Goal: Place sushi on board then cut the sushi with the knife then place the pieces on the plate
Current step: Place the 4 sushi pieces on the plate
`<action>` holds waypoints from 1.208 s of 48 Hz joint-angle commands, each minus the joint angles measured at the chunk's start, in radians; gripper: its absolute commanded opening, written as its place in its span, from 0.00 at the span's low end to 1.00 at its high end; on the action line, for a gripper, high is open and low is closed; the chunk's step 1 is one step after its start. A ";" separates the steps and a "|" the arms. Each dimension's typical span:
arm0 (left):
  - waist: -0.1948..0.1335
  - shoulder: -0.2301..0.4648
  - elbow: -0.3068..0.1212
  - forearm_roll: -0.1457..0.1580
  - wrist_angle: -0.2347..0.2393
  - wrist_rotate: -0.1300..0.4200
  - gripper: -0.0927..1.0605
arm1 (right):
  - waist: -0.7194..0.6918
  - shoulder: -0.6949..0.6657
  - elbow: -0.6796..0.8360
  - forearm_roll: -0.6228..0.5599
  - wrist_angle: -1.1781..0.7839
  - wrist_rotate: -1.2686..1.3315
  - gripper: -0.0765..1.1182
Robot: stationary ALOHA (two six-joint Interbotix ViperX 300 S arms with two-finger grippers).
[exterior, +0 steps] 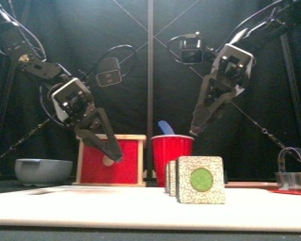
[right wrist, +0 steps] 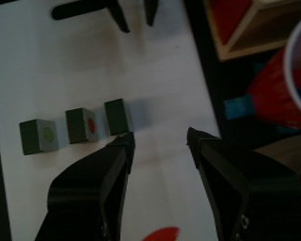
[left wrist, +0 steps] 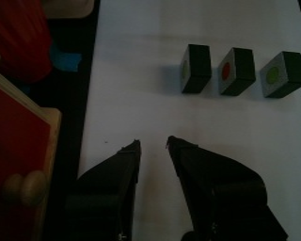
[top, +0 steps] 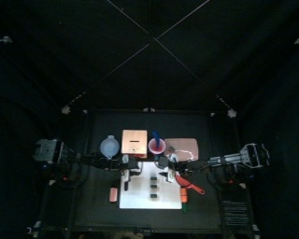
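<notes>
Three dark green sushi pieces [left wrist: 233,72] stand apart in a row on the white cutting board [left wrist: 140,85]; they also show in the right wrist view [right wrist: 80,125] and in the front view [exterior: 198,179]. My left gripper [left wrist: 153,149] hovers over the board short of the row, its jaws a narrow gap apart with nothing between them. From the other side my right gripper [right wrist: 160,141] hangs open and empty above the board [right wrist: 102,188]. A red utensil [top: 192,187] lies at the board's right edge. The pink tray [top: 182,146] sits behind the board at the right.
Behind the board stand the wooden box with its red drawer front [exterior: 112,160], the red cup [exterior: 172,151] holding a blue knife [exterior: 165,127], and a blue-grey bowl [exterior: 42,170]. A metal cutter [exterior: 293,174] is at the far right. A small orange-red thing [top: 111,194] lies left of the board.
</notes>
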 commanded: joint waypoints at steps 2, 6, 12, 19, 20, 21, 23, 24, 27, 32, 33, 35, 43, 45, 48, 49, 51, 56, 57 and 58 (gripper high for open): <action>0.000 -0.006 -0.018 -0.002 -0.003 -0.002 0.70 | 0.035 0.040 -0.054 0.002 -0.008 0.002 0.76; 0.002 -0.006 -0.018 -0.002 -0.005 -0.002 0.70 | 0.049 0.077 -0.072 0.003 -0.006 0.002 0.76; 0.002 -0.006 -0.017 -0.002 -0.003 -0.002 0.70 | 0.060 0.127 -0.100 0.003 -0.003 0.003 0.76; 0.002 -0.006 -0.012 -0.002 -0.003 -0.002 0.70 | 0.075 0.161 -0.127 0.015 -0.002 0.002 0.76; 0.002 -0.006 -0.012 -0.002 -0.005 -0.002 0.70 | 0.075 0.166 -0.132 0.015 -0.002 0.002 0.76; 0.002 -0.005 -0.012 -0.002 -0.003 -0.002 0.70 | 0.075 0.172 -0.133 0.017 -0.002 0.002 0.76; 0.002 -0.005 -0.012 -0.002 -0.003 -0.002 0.70 | 0.075 0.183 -0.140 0.017 0.002 0.002 0.76; 0.002 -0.005 -0.012 -0.002 -0.003 0.000 0.70 | 0.074 0.187 -0.141 0.017 0.002 0.000 0.76; 0.002 -0.005 -0.011 -0.002 -0.003 0.000 0.70 | 0.071 0.199 -0.146 0.015 0.003 0.000 0.76; 0.002 -0.005 -0.009 -0.002 -0.003 0.000 0.70 | 0.067 0.221 -0.155 0.012 0.003 0.000 0.76; 0.003 -0.005 -0.009 -0.002 -0.005 0.000 0.70 | 0.066 0.225 -0.156 0.012 0.003 0.000 0.76; 0.002 -0.005 -0.009 -0.002 -0.003 0.000 0.70 | 0.064 0.236 -0.161 0.012 0.003 0.000 0.76; 0.002 -0.003 -0.008 -0.002 -0.005 -0.002 0.70 | 0.064 0.272 -0.176 0.012 0.003 0.000 0.75; 0.002 -0.002 -0.008 -0.002 -0.003 -0.002 0.70 | 0.064 0.278 -0.178 0.012 0.003 0.000 0.74; 0.002 0.000 -0.006 -0.002 -0.005 -0.002 0.70 | 0.064 0.284 -0.178 0.017 0.003 0.000 0.69; 0.002 0.000 -0.008 -0.002 -0.005 -0.002 0.70 | 0.064 0.284 -0.178 0.017 0.003 0.002 0.67; 0.000 0.000 -0.006 -0.002 -0.003 -0.002 0.70 | 0.064 0.284 -0.175 0.020 0.005 0.002 0.63; 0.000 0.002 -0.008 -0.002 -0.003 -0.002 0.70 | 0.061 0.265 -0.164 0.034 0.003 0.003 0.53; 0.000 0.002 -0.006 -0.002 -0.005 -0.002 0.70 | 0.057 0.256 -0.161 0.038 0.005 0.003 0.51; 0.000 0.002 -0.006 -0.002 -0.003 -0.002 0.70 | 0.051 0.247 -0.156 0.041 0.006 0.002 0.50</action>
